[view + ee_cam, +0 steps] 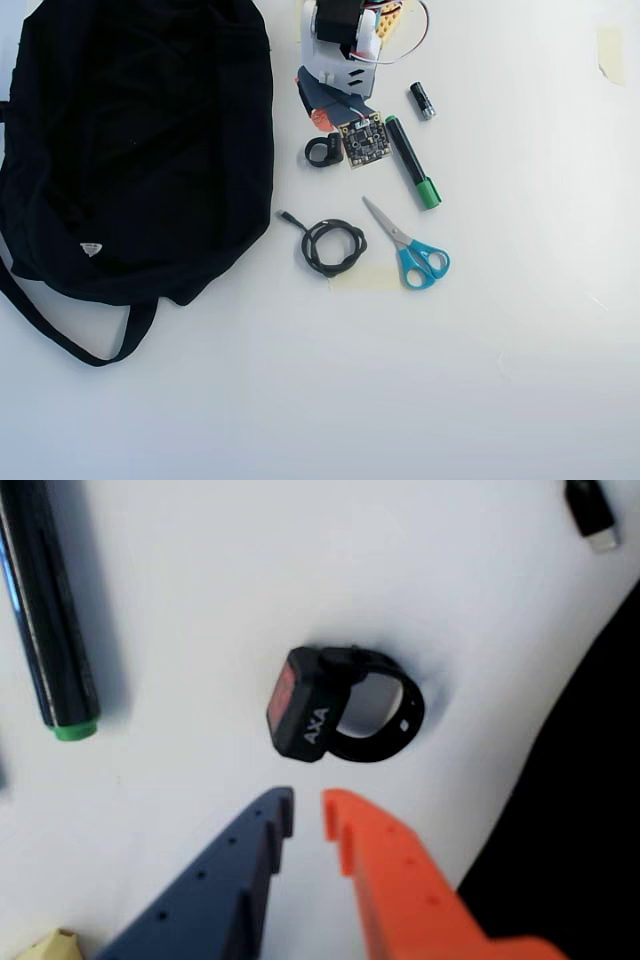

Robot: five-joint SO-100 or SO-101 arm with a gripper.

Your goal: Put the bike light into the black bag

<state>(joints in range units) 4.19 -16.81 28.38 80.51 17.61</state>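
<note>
Black plastic, with a red face and a strap ring, the single bike light (338, 706) lies loose on the white tabletop (520, 380) just ahead of the tool (308, 815). The tool's blue and orange fingers stand a little apart and hold nothing, probably lined up for a grasp. One black bag (130, 140) spreads beside the tool. Also there: one marker (412, 162), one battery (422, 100), one scissors (408, 245), one coiled cable (332, 246).

Bright, even light, soft shadows; the wrist view looks slightly blurred, perhaps from motion.
</note>
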